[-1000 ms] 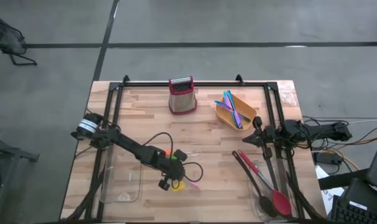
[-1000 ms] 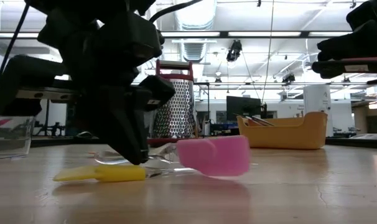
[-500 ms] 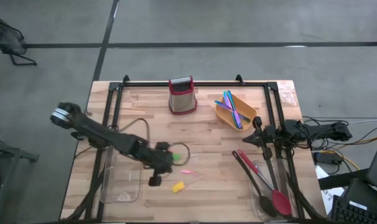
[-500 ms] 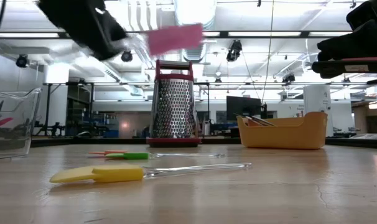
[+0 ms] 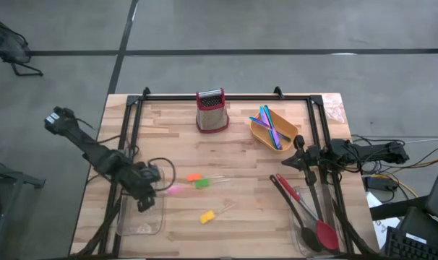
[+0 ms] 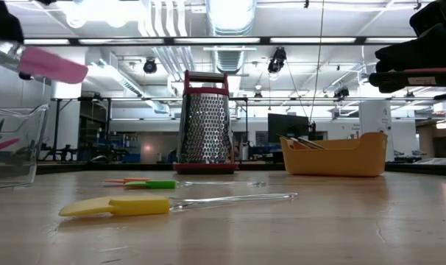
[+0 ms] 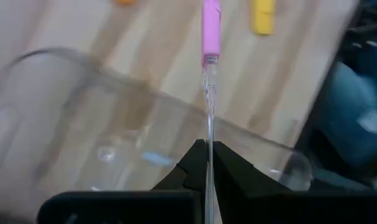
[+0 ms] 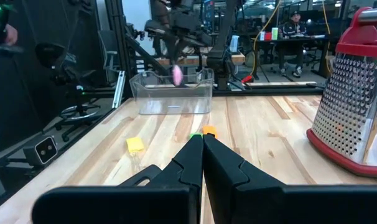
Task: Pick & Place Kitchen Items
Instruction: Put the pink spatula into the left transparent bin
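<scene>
My left gripper (image 5: 151, 191) is shut on a small spatula with a pink head (image 5: 174, 190) and a clear handle, over the right rim of a clear bin (image 5: 141, 217) at the table's left. The pink head also shows in the low view (image 6: 52, 66). A yellow-headed spatula (image 5: 207, 216) and orange (image 5: 194, 178) and green (image 5: 202, 184) ones lie flat on the table's middle. Black spoons (image 5: 295, 202) and a red-headed spoon (image 5: 326, 233) lie at the right. My right gripper (image 5: 298, 154) waits shut above the table's right side. My left gripper pinches the spatula's clear handle (image 7: 208, 163) between its two fingers, at the end away from the head. The handle runs out from between the fingertips, crosswise to them, toward the table's right. The spatula is lifted clear, with its pink head (image 7: 211, 28) out past the bin's rim.
A red box grater (image 5: 212, 110) stands at the far middle. An orange bowl (image 5: 263, 136) with thin coloured sticks sits to its right. A black frame runs along the table's far, left and right sides.
My left gripper has risen from the table with the pink-headed spatula and carried it toward the table's left edge, over the clear bin. The spatula is now lifted clear. The yellow spatula has stayed on the table.
</scene>
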Robot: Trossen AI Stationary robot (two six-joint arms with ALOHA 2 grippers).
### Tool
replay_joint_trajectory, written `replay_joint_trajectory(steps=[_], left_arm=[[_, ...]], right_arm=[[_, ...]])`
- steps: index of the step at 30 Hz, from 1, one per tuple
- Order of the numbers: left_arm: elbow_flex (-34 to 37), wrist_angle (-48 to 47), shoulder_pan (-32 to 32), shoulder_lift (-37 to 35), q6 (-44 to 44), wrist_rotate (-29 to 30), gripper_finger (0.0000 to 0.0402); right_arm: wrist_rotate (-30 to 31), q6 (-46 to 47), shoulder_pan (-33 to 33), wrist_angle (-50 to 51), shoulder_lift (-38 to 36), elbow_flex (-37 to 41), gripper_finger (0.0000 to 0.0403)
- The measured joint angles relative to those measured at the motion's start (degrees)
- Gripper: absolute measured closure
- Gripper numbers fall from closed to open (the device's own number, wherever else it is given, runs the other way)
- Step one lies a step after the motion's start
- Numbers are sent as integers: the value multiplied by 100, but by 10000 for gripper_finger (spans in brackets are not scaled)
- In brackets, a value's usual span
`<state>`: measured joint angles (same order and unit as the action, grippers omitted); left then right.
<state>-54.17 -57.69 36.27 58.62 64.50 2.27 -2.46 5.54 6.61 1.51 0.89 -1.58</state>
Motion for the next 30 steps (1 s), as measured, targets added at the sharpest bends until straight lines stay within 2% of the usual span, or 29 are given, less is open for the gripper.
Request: replay_joint_trajectory(steps=[7,9,15,18,24,30], left_arm=[[2,-683,716,-495,975,1143,383],[7,-946,900,-531,1300,1244,383],[11,-1942,1351,-533,2095,897,383],[11,-1954,1444,-530,2325,576,382],[89,-1972,1528,-463,2604,520,384],[411,-1516,1527,-391,2557,441,359]], right_arm=[[0,0,0,-2,0,0,394],[0,0,0,-2,0,0,394],[0,0,0,-2,0,0,394],[0,0,0,-2,0,0,394],[0,0,0,-2,0,0,394],[0,0,-1,-2,0,0,394]])
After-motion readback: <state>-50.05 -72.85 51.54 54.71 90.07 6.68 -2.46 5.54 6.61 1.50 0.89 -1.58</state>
